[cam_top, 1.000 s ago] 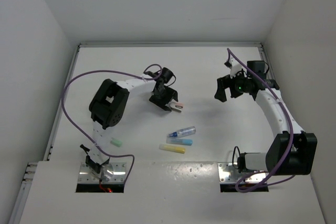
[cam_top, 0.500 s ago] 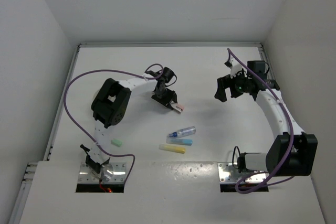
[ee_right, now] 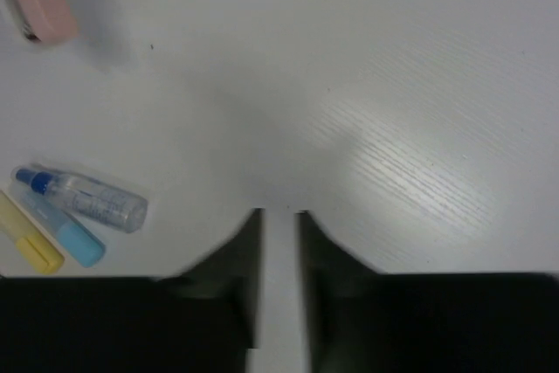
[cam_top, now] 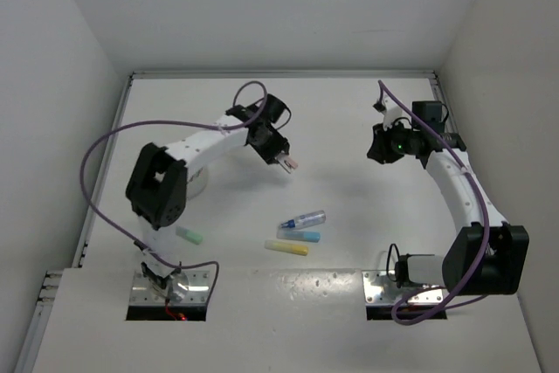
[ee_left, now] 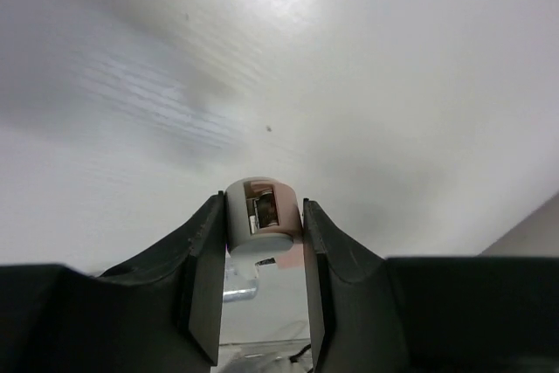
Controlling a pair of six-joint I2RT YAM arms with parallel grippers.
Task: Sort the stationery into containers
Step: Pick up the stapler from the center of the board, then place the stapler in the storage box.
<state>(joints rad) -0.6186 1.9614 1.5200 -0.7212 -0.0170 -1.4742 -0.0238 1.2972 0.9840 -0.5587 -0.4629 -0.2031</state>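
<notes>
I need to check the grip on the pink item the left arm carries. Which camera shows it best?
The left wrist view: the pink item fills the centre, clamped between the left tool. The top external view shows only a pink speck at the tool tip; the right wrist view catches it blurred in a corner.

Both arms are built of white link segments joined by bulky black joint housings. A purple cable loops loosely along each arm, from the base up to the wrist. Each base sits on a shiny metal plate bolted at the table's near edge. The left gripper [cam_top: 285,162] and the right gripper [cam_top: 377,148] are black, with flat, dark matte fingers [ee_left: 203,277]. A small green light glows near the right wrist, possibly an indicator lamp.
</notes>
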